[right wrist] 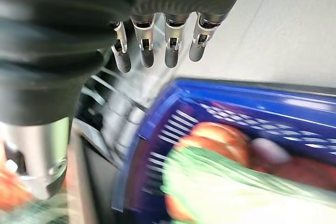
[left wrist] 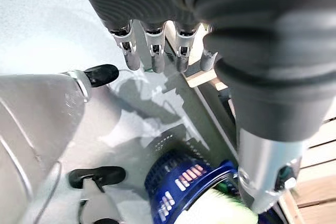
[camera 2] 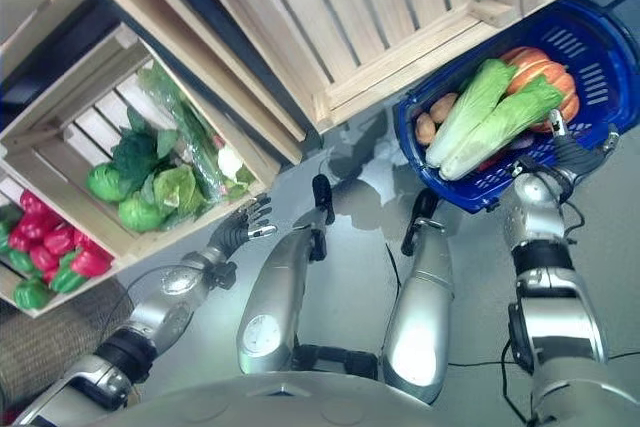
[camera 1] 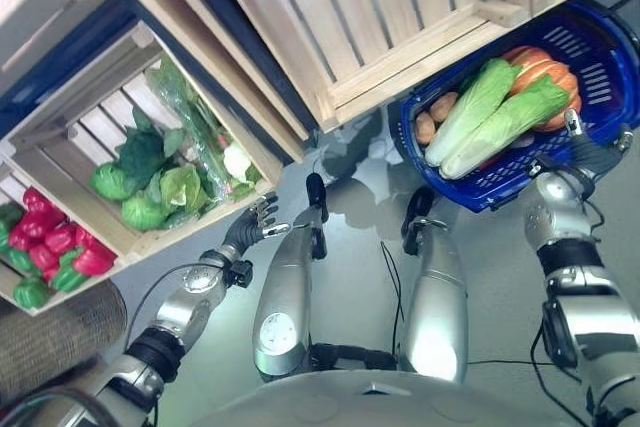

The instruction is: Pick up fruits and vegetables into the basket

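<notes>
Grey floor (camera 1: 200, 7) open between crates, left hand (camera 1: 252, 225) fingers relaxed, right hand (camera 1: 590, 152) fingers straight at basket (camera 1: 600, 57) rim.

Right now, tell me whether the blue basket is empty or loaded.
Loaded. The blue basket holds two pale green cabbages, an orange pumpkin and brown potatoes.

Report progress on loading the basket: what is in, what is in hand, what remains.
Done: the blue basket already holds two long green cabbages, an orange pumpkin and potatoes. In hand: nothing; the left hand is open near the greens crate, and the right hand is by the basket's rim. Left: leafy greens and red and green peppers.
</notes>
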### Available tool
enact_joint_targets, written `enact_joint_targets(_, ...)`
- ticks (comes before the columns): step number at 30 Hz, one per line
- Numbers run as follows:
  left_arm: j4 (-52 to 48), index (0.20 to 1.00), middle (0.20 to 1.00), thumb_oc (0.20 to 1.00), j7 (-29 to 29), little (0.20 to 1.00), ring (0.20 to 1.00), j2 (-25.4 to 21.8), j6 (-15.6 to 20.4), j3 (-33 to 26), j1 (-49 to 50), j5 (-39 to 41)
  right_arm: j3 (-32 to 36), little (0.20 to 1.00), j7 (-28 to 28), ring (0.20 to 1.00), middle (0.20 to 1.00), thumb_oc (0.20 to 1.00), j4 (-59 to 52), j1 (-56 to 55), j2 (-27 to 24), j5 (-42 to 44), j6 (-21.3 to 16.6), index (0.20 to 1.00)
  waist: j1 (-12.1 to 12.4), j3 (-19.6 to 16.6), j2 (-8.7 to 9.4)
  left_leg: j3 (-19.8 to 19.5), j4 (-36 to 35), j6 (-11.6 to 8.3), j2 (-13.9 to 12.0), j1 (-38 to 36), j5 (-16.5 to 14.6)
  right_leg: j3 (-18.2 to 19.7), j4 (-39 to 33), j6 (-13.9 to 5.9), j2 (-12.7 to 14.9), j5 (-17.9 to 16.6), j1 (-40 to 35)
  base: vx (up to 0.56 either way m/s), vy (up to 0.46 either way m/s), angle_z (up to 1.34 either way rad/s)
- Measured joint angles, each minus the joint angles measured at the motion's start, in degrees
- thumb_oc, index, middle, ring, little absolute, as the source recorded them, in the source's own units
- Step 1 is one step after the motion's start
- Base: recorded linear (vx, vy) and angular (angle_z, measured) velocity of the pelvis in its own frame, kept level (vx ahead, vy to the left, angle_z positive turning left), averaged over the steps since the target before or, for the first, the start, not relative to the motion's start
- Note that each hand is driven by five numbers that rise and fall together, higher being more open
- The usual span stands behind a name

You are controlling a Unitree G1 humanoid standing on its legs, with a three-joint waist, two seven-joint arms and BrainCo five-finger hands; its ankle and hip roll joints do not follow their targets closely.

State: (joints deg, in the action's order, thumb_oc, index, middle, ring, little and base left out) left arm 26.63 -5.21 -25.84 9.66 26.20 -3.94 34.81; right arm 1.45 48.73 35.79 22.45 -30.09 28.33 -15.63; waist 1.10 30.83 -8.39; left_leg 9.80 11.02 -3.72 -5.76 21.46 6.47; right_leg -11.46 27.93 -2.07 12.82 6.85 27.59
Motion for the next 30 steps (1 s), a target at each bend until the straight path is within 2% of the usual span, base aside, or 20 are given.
enact_joint_targets(3, 2.38, 1.000, 1.000, 1.000, -0.98, 1.000, 1.000, 2.50, 0.76, -1.47, 1.79, -0.41, -0.17, 1.000, 1.22, 1.000, 1.000, 1.000, -8.44, -7.49, 1.89, -8.00, -2.93, 1.000, -2.19, 0.01, 0.63, 1.09, -2.85, 0.09, -0.42, -6.90, -0.55, 0.43, -4.56, -0.69, -1.26, -1.08, -6.82, 0.12, 0.094, -0.23)
enact_joint_targets(6, 6.37, 1.000, 1.000, 1.000, -1.96, 1.000, 1.000, 5.87, 1.89, -5.30, 3.94, -1.63, -0.15, 1.000, 0.22, 1.000, 1.000, 1.000, -14.25, -13.17, 2.18, -15.31, -4.06, 1.000, -3.80, -0.75, 1.72, 2.57, -5.51, 0.04, -1.01, -12.18, -0.75, 1.31, -8.60, -1.60, -2.33, -1.99, -11.92, 0.14, 0.088, -0.23)
enact_joint_targets(8, 7.76, 1.000, 1.000, 1.000, -2.06, 1.000, 1.000, 6.11, 1.85, -6.86, 5.81, -2.87, -0.32, 1.000, -1.64, 1.000, 1.000, 1.000, -14.37, -14.86, 3.18, -17.47, -4.47, 1.000, -4.48, -3.27, 3.48, 2.94, -6.25, -0.12, -1.12, -12.55, -0.89, 1.46, -9.90, -1.66, -2.70, -2.23, -12.35, 0.14, 0.066, -0.14)
enact_joint_targets(10, 10.93, 1.000, 1.000, 1.000, -2.94, 1.000, 1.000, 7.51, 1.73, -9.14, 6.75, -4.39, -0.55, 1.000, -5.21, 1.000, 1.000, 1.000, -14.52, -17.40, 4.61, -19.37, -4.44, 1.000, -4.44, -4.73, 4.97, 3.34, -7.78, -0.52, -1.41, -15.95, -0.71, 1.38, -12.52, -1.45, -3.60, -3.20, -16.10, 0.09, 0.067, -0.09)
enact_joint_targets(13, 15.07, 1.000, 1.000, 1.000, -4.12, 1.000, 1.000, 8.47, 1.78, -10.78, 9.43, -6.87, -3.22, 1.000, -11.67, 1.000, 1.000, 1.000, -14.42, -21.27, 6.19, -20.67, -4.18, 1.000, -4.51, -10.74, 7.11, 4.10, -8.79, -0.93, -1.46, -18.40, -1.68, 1.37, -15.31, -1.91, -3.72, -3.38, -19.02, 0.10, 0.061, -0.10)
enact_joint_targets(16, 18.63, 1.000, 1.000, 1.000, -4.71, 1.000, 1.000, 8.98, 1.76, -11.99, 9.99, -8.01, -6.31, 1.000, -19.66, 1.000, 1.000, 1.000, -12.44, -22.97, 6.57, -20.59, -0.31, 1.000, -4.33, -14.26, 8.61, 4.25, -10.26, -0.79, -1.23, -21.16, -2.08, 1.26, -17.99, -2.66, -3.95, -3.91, -22.33, 0.08, 0.044, 0.02)
enact_joint_targets(19, 22.07, 1.000, 1.000, 1.000, -6.73, 1.000, 1.000, 9.15, 1.37, -14.06, 10.79, -7.97, -9.92, 1.000, -31.31, 1.000, 1.000, 1.000, -6.53, -24.26, 8.20, -18.08, 8.32, 1.000, -3.79, -18.24, 10.01, 4.69, -11.61, -0.66, -0.99, -23.33, -2.21, 0.98, -20.96, -3.18, -3.93, -4.52, -25.26, 0.02, 0.005, 0.02)
enact_joint_targets(20, 22.77, 1.000, 1.000, 1.000, -7.78, 1.000, 1.000, 9.12, 0.18, -14.90, 10.79, -7.94, -11.09, 1.000, -34.51, 1.000, 1.000, 1.000, -3.22, -24.40, 9.18, -17.49, 10.72, 1.000, -3.56, -19.21, 10.42, 4.58, -11.84, -0.65, -0.95, -23.68, -2.26, 0.69, -21.74, -3.27, -3.83, -4.72, -26.01, 0.01, 0.003, 0.06)
enact_joint_targets(23, 26.66, 1.000, 1.000, 1.000, -9.98, 1.000, 1.000, 9.40, -1.46, -14.79, 9.32, -7.97, -13.75, 1.000, -42.13, 1.000, 1.000, 1.000, 6.61, -24.97, 12.41, -14.46, 16.34, 1.000, -2.39, -21.45, 10.62, 4.07, -13.37, -0.60, -0.71, -24.98, -2.12, -0.38, -24.33, -3.54, -3.90, -5.70, -28.36, 0.00, 0.036, 0.13)
enact_joint_targets(26, 29.01, 1.000, 1.000, 1.000, -11.50, 1.000, 1.000, 9.81, -3.35, -14.73, 9.36, -8.09, -16.27, 1.000, -48.24, 1.000, 1.000, 1.000, 12.96, -24.99, 14.62, -14.27, 20.22, 1.000, -2.17, -22.77, 10.52, 3.90, -14.51, -0.63, -0.32, -25.97, -1.77, -0.87, -26.26, -3.81, -4.08, -6.49, -29.82, -0.02, 0.067, 0.03)
enact_joint_targets(30, 34.40, 1.000, 1.000, 1.000, -12.74, 1.000, 1.000, 10.44, -4.71, -14.61, 7.59, -10.23, -17.57, 1.000, -53.96, 1.000, 1.000, 1.000, 22.74, -23.16, 16.55, -14.41, 23.03, 1.000, -1.80, -24.10, 10.58, 3.74, -15.61, -0.43, 0.23, -27.21, -1.36, -1.79, -28.03, -4.19, -3.75, -7.13, -31.73, -0.02, 0.079, 0.06)
